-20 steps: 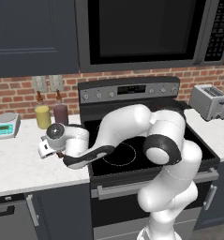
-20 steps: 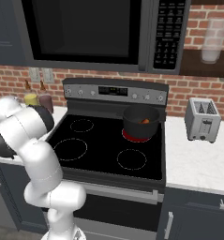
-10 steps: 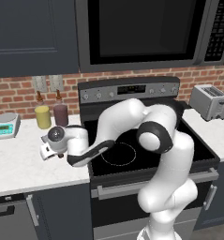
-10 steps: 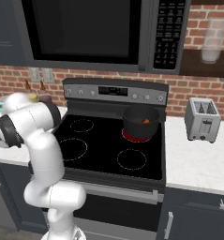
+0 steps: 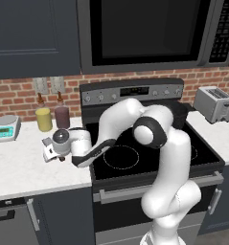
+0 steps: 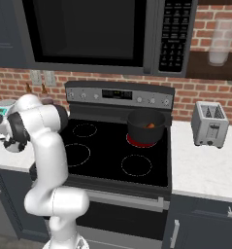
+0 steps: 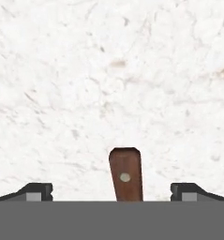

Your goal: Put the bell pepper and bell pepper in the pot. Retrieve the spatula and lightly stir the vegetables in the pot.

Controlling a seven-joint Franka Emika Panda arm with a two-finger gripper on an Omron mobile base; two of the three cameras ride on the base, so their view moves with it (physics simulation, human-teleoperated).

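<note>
Right below the hand, the spatula (image 7: 126, 174) showed as the rounded end of a reddish-brown handle with a small pale rivet, lying flat on the white marbled counter (image 7: 113, 75) and reaching in between the two dark fingertips (image 7: 36, 191) without touching either; its blade was out of sight. The gripper (image 7: 111, 193) stood with its jaws spread wide apart, one tip on each side of the handle, holding nothing. Seen from the left base camera, the hand (image 5: 56, 146) hung low over that counter (image 5: 20, 167), just left of the stove (image 5: 149, 143), with the white arm (image 5: 135, 124) bent across the stove's front left burner. Behind the hand, against the brick wall, stood a yellow jar (image 5: 43, 119) and a dark purple jar (image 5: 62, 116) side by side, and further left of them a small kitchen scale (image 5: 5, 128). The pot (image 6: 145, 127) sat on the stove's back right burner, which glowed red under it, well apart from the hand; a bit of orange-red bell pepper (image 6: 150, 126) showed inside its rim, though how many peppers lay there could not be told. Right of the stove, on the far counter, stood a silver toaster (image 6: 209, 123), and a dark microwave (image 6: 98, 34) hung above the stove.
</note>
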